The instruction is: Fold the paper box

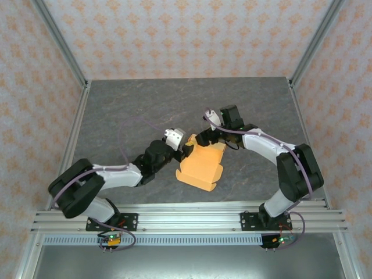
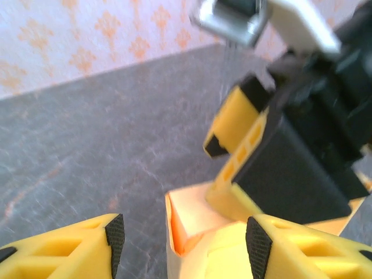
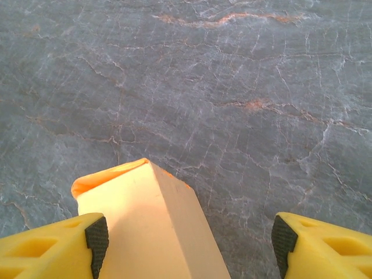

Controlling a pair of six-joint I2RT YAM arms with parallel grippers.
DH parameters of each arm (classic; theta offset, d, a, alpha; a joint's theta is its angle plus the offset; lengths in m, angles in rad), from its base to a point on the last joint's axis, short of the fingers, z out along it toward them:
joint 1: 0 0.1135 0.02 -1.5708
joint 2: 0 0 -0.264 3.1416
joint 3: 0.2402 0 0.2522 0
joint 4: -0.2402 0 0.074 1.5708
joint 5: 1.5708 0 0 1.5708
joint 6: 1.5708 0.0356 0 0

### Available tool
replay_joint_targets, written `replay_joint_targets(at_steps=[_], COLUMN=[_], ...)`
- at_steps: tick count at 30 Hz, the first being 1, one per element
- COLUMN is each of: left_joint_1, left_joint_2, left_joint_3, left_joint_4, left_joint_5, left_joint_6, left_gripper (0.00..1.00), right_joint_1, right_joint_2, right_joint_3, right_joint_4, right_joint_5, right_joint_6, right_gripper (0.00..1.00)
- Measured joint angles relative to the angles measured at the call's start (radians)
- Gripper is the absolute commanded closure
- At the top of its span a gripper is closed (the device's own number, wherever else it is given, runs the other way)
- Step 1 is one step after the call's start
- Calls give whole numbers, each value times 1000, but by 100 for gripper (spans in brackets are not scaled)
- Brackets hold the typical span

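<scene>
The paper box (image 1: 202, 167) is a tan-orange, partly folded shape lying on the dark table between both arms. My left gripper (image 1: 185, 149) is at its far left corner, open. In the left wrist view the box's open corner (image 2: 195, 224) stands between the wide-apart fingers (image 2: 114, 237), closer to the right pad. My right gripper (image 1: 204, 139) is at the box's far edge, also open. In the right wrist view a raised box panel (image 3: 148, 224) sits between the spread fingertips (image 3: 97, 238), against the left one. The right gripper's yellow fingers (image 2: 235, 119) straddle the box panel.
The grey marbled table (image 1: 145, 110) spreads behind and to both sides of the box. Patterned walls with metal corner posts (image 1: 61, 43) enclose it. An aluminium rail (image 1: 186, 218) carrying the arm bases runs along the near edge.
</scene>
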State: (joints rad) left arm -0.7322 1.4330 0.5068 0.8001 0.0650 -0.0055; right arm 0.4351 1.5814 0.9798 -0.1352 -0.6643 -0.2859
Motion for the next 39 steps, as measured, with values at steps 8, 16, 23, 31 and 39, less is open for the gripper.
replay_joint_targets(at_steps=[8, 16, 23, 31, 39], left_joint_1=[137, 171, 171, 171, 142], left_joint_2=[-144, -5, 153, 241, 252], left_joint_3=[-68, -60, 63, 115, 85], left_joint_4=[-66, -138, -164, -138, -98], left_joint_5=[-23, -27, 57, 115, 163], left_joint_6=[-109, -143, -79, -53, -66], left_gripper=[44, 42, 40, 40, 40], right_joint_1=[3, 25, 25, 32, 34], right_joint_2=[-61, -38, 39, 122, 127], right_joint_3=[46, 119, 127, 182, 182], right_joint_4=[-90, -113, -116, -135, -138], right_joint_5=[11, 10, 14, 14, 19], right_joint_6=[-8, -33, -34, -42, -48], right_gripper=[20, 23, 26, 30, 21])
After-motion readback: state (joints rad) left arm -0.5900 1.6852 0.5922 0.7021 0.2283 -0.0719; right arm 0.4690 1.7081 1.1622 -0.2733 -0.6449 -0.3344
